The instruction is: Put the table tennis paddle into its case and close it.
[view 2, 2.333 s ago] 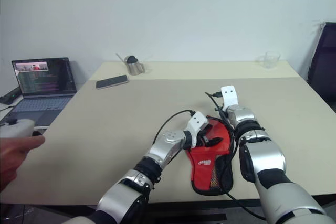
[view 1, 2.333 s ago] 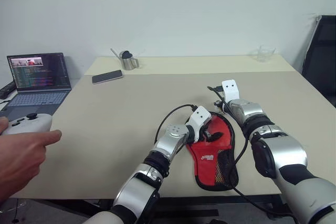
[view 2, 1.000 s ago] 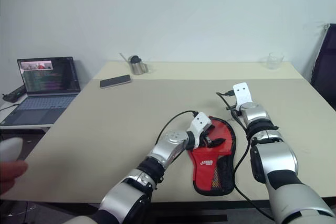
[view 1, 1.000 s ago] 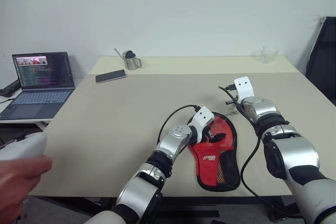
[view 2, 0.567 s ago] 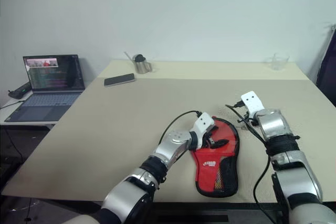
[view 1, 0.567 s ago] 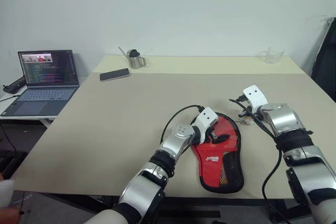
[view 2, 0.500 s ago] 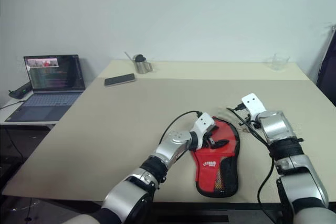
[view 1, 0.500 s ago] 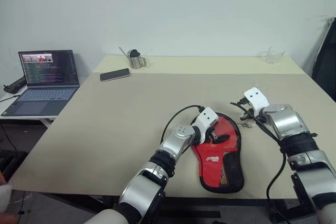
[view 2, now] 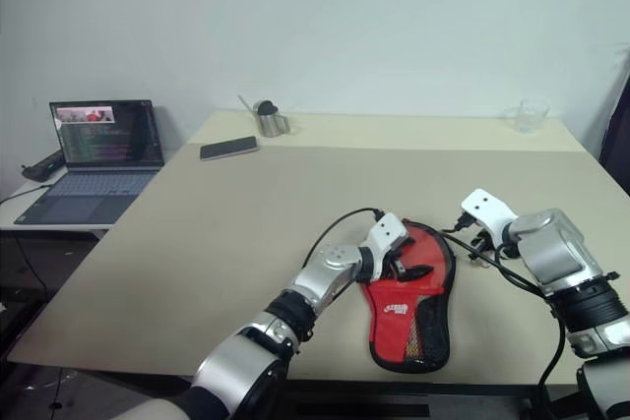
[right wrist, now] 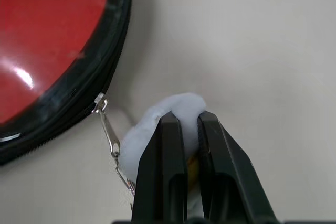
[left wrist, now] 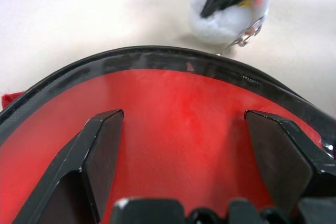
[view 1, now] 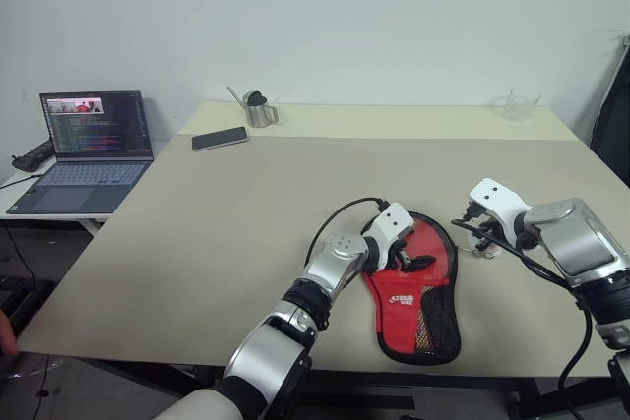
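Beige tabletop stands before a white wall, and one case lies on it, red side up, its long axis running from the round head, far from the robot, to the narrow mesh end at the near edge. The left hand rests over the round head with its two fingers apart, pressing on the red fabric. The right hand is just beside the right edge of the case; its fingers are together, clamped on a small white pompom that joins by a metal ring to the zipper pull. So the right hand is the nearer one to the zipper. I judge the table tennis paddle is inside the case, because I see no bat outside. Count: one case, one pompom, two hands.
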Available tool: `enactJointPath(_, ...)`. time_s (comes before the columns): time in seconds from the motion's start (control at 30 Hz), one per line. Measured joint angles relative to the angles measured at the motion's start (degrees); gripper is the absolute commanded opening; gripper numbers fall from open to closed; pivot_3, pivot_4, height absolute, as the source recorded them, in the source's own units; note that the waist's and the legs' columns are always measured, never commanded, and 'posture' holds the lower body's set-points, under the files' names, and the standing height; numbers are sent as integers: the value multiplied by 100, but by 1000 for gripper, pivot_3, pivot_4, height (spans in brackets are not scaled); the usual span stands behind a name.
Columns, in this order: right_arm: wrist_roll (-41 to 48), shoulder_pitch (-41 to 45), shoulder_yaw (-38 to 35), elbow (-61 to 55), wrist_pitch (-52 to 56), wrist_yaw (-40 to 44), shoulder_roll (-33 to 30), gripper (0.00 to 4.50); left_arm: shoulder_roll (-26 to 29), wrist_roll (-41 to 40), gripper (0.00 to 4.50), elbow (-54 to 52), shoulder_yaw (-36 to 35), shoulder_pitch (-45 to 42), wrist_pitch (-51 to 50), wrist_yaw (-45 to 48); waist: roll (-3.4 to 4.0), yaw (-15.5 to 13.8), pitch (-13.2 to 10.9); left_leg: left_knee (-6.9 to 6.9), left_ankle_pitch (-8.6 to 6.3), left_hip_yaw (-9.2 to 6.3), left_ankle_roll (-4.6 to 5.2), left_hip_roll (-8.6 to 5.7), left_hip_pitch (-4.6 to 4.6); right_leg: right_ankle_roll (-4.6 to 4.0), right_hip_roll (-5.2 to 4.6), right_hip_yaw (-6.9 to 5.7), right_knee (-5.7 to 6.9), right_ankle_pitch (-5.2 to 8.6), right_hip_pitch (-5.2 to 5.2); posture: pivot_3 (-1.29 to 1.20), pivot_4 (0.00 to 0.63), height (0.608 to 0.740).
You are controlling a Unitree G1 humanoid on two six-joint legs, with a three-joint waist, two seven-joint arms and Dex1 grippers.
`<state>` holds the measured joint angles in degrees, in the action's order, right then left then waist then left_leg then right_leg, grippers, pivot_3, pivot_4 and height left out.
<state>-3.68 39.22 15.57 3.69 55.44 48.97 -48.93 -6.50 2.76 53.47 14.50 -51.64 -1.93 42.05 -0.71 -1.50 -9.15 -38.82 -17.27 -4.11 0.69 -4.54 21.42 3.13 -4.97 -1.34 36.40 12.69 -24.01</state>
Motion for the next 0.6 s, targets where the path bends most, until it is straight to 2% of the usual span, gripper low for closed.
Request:
enactJointPath(0.17,220,-592,12,-806,-4,519,-599,19,-7,-1,4053,0,99,-20,50,96,5,-15,3,-4,0,-36,-3,-1,31,-1,-5,-65,-34,-1,1,0,150,740)
enactJointPath(0.6,767,-1781,-230,-2391,-387,1151,-1618,19,-25,-11,4053,113,252,-92,131,124,3,-78,3,-8,-3,-70,-8,-3,34,4,-11,-84,-50,2,26,0,150,740)
